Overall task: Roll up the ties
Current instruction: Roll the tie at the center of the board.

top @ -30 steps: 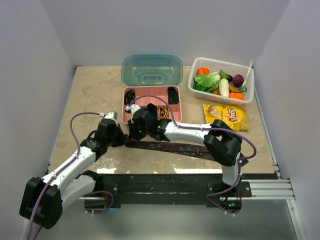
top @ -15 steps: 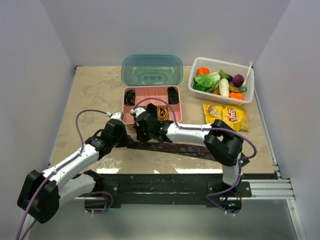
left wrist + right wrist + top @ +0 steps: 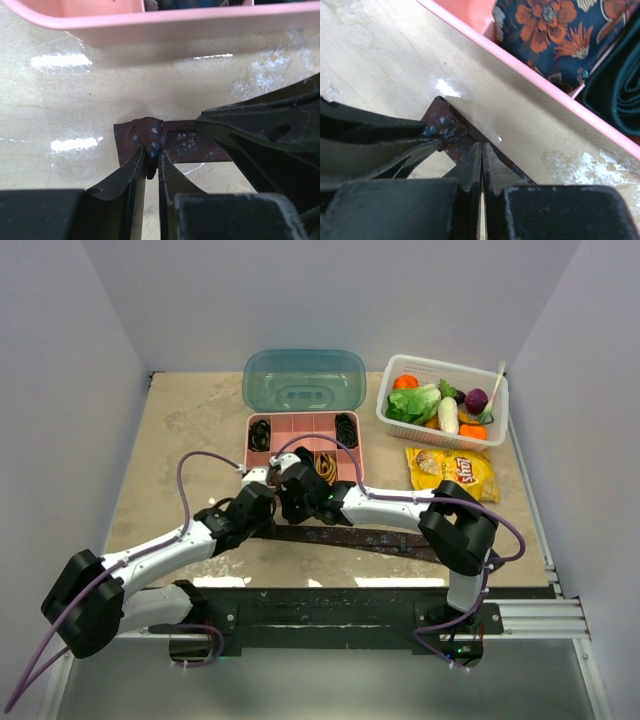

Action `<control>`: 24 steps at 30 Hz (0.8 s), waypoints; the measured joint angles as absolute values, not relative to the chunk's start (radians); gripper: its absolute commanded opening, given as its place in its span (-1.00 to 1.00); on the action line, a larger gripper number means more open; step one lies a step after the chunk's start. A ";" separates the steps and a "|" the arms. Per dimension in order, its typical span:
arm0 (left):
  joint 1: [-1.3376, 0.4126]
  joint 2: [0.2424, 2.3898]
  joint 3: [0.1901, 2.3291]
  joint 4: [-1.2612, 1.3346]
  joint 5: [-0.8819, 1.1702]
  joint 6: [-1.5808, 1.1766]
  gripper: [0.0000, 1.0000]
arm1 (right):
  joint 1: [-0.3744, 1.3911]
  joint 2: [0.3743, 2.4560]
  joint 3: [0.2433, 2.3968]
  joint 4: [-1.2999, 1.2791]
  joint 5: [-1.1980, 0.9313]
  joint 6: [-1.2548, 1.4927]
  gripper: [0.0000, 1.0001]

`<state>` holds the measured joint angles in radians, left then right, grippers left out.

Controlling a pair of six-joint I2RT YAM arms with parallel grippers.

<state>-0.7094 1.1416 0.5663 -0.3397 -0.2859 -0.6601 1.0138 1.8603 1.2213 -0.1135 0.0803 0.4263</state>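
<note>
The left tool has swung in beside the right tool, the left pinched on the tie and the right shut on nothing, so rolling can likely start.

The table is a beige, marbled slab with glossy patches. Toward its back lie a pink compartment tray with a teal lid just behind it, a white basket at the right, and a yellow chip bag near the basket. A dark brown tie lies flat along the near part, its left end just in front of the tray.
</note>
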 measured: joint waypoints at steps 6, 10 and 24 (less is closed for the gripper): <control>-0.756 1.188 0.576 -0.338 -0.310 -0.673 -1.00 | 1.005 1.860 1.210 -0.117 0.088 0.429 -1.00; -0.791 1.214 0.585 -0.338 -0.322 -0.685 -1.00 | 0.997 1.860 1.196 -0.117 0.088 0.434 -1.00; -0.841 1.245 0.583 -0.289 -0.300 -0.715 -0.20 | 0.986 1.854 1.168 -0.117 0.087 0.448 -1.00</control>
